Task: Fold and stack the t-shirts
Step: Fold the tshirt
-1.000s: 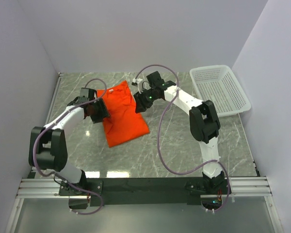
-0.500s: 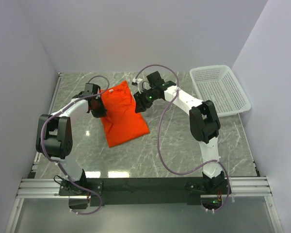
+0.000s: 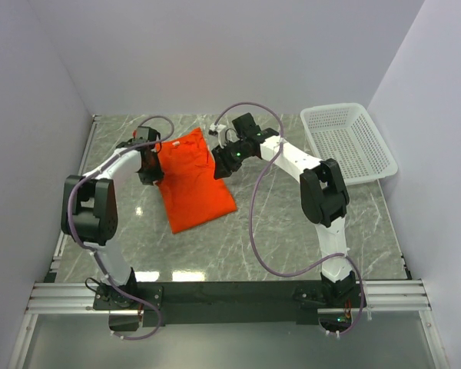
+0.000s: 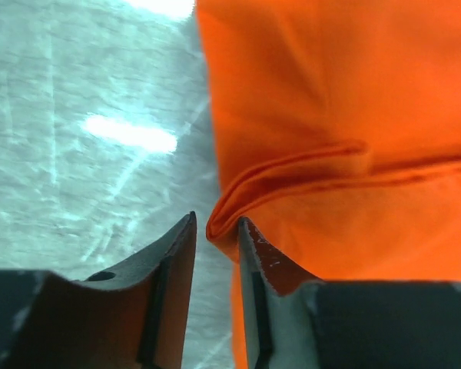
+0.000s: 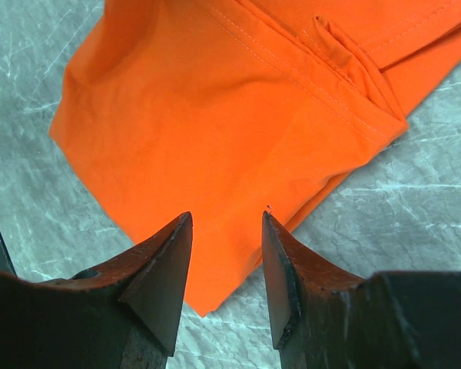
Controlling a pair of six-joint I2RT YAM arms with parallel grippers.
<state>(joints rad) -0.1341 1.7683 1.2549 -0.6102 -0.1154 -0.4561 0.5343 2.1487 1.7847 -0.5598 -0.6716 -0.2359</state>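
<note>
T-shirt (image 3: pixel 194 183): one, orange, folded, flat on the table (image 3: pixel 307 231), left of centre. Left gripper (image 4: pixel 215 224): fingers narrowly parted astride the shirt's left folded edge, not pinching; likely placed to take that fold. Right gripper (image 5: pixel 227 219): half open, empty, over the right edge.

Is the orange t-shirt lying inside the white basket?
No, the t-shirt lies on the table, while the basket stands apart from it at the far right.
</note>
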